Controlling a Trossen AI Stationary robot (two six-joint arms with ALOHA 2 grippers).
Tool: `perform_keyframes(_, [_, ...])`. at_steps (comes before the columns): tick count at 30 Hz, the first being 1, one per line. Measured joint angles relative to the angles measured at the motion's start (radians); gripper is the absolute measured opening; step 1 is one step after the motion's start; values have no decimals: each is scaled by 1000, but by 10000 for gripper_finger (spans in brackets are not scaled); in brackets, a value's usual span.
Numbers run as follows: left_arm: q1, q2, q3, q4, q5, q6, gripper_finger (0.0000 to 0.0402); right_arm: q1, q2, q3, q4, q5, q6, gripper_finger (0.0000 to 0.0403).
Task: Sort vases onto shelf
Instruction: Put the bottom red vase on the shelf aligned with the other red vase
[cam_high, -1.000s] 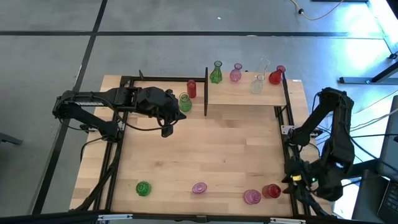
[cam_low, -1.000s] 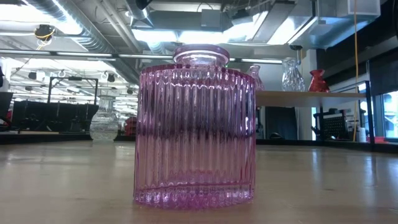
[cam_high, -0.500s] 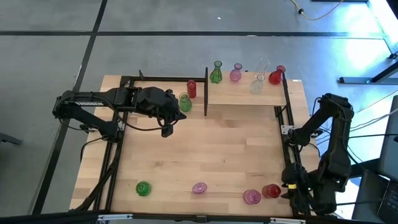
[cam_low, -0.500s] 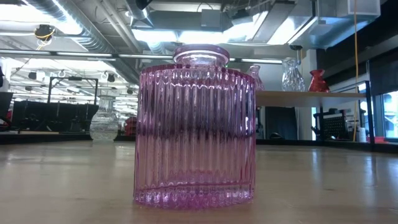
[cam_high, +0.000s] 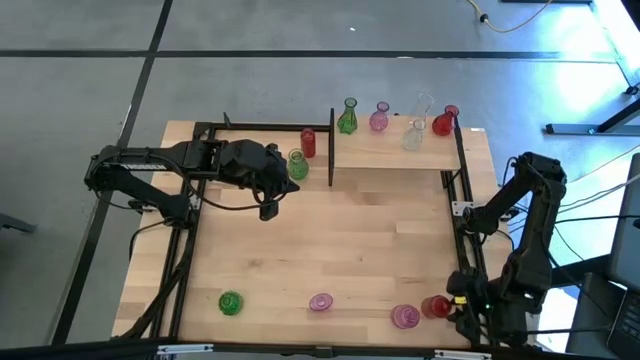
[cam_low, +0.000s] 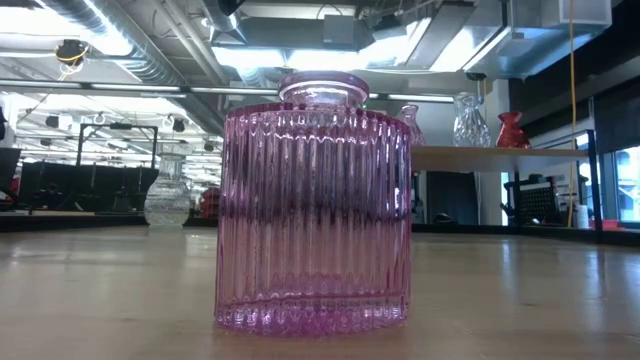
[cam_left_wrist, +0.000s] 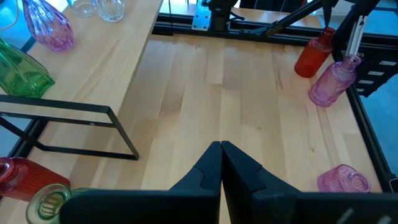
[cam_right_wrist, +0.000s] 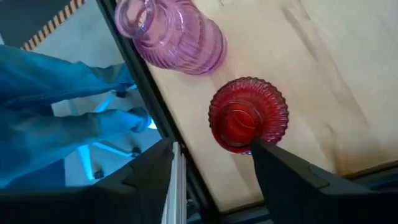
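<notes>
Translucent ribbed glass, red: a small round vase (cam_right_wrist: 247, 116) that we list first, standing at the near right corner of the tabletop (cam_high: 340, 240), just inside the black frame rail. The right gripper (cam_high: 462, 303) hangs over it with its two dark fingers (cam_right_wrist: 283, 174) apart; one finger lies beside the vase's rim, the other out over the rail, and we see no grip on the glass. Just beside the red vase stands a pink ribbed cylindrical vase (cam_high: 404, 316) with a narrow neck.

Along the same near edge we count a second pink ribbed vase (cam_high: 320, 302), which fills the low view, and a green bulbous vase (cam_high: 230, 302) well to its left.

On the light-wood shelf board in a thin black frame (cam_high: 385, 152), at the far right of the table, we count five vases in a row along its far side: a green flask (cam_high: 347, 118), a pink bulbous vase (cam_high: 379, 118), two clear vases (cam_high: 418, 125) and a red bulbous one (cam_high: 444, 121).

Left of the shelf's black post, on the tabletop, stand a red cylindrical vase (cam_high: 308, 143) and a green round vase (cam_high: 297, 164).

The left gripper (cam_left_wrist: 221, 148) hovers near that green vase, over bare wood, its fingers pressed together on nothing.
</notes>
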Motion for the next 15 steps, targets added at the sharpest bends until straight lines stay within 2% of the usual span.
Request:
perform_keyframes(9, [0, 0, 0, 0, 0, 0, 0, 0, 1, -6, -87, -10, 37, 304])
perform_keyframes(15, [0, 0, 0, 0, 0, 0, 0, -18, 1, -6, -117, -17, 50, 313])
